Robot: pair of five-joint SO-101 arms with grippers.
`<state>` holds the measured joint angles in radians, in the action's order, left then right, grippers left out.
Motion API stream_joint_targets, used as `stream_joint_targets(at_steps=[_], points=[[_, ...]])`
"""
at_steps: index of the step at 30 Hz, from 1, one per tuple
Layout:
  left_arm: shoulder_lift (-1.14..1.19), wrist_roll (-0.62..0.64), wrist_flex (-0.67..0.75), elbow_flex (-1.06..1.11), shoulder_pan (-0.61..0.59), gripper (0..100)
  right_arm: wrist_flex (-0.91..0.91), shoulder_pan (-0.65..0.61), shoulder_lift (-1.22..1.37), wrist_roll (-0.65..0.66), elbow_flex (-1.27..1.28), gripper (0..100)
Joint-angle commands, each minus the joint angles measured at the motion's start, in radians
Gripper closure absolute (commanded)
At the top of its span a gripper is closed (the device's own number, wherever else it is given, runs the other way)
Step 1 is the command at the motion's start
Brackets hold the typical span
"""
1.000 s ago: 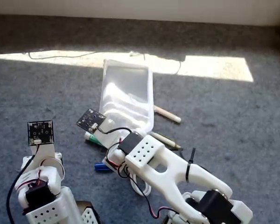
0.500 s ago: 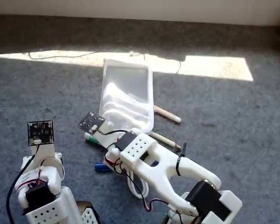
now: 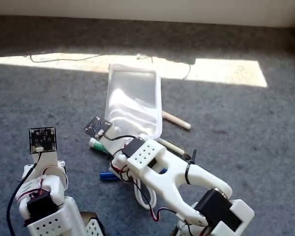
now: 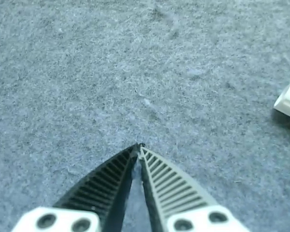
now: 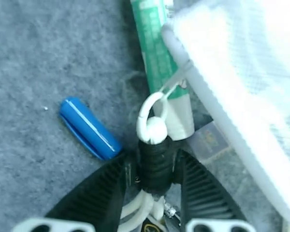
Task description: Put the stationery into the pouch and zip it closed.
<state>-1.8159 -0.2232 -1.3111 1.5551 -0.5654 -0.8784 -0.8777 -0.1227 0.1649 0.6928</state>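
High view: the translucent pouch [image 3: 132, 101] lies flat on the grey carpet [image 3: 246, 128] at mid-scene, its long axis running from 12 to 6 o'clock. A green-and-white tube [image 3: 97, 145] lies at its 7 o'clock corner. A cream pen [image 3: 176, 120] lies just beside it at 4 o'clock, and a second pen [image 3: 171, 145] at 5 o'clock. A blue cap [image 3: 107, 175] rests farther out at 7 o'clock.

The right arm [image 3: 162, 172] reaches over the pouch's 6 o'clock end. In the right wrist view, the right gripper [image 5: 154, 162] is closing on a black pull [image 5: 154, 171] with a white loop [image 5: 152, 116], which is linked to the pouch edge and lies over the tube.

The left gripper [image 4: 139, 147] hangs over bare carpet, jaws together and holding nothing.
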Motion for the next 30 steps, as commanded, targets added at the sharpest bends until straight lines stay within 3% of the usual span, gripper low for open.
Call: stream_joint_targets(at_steps=[1, 4, 16, 23, 30], points=[[-0.010, -0.011, 0.021, -0.050, -0.007, 99, 0.018, 0.019, -0.013, 0.009, -0.058, 94.8], [-0.010, -0.011, 0.021, -0.048, -0.007, 99, 0.013, 0.019, -0.015, 0.011, -0.059, 99.3], [-0.010, -0.011, 0.021, -0.070, -0.005, 98, -0.051, 0.053, -0.283, 0.005, -0.045, 99.4], [-0.008, 0.035, 0.018, -0.059, 0.048, 74, -0.045, 0.090, -0.331, 0.003, -0.012, 99.4], [-0.008, 0.080, 0.015, -0.093, 0.170, 72, -0.045, 0.091, -0.369, -0.044, -0.010, 99.4]])
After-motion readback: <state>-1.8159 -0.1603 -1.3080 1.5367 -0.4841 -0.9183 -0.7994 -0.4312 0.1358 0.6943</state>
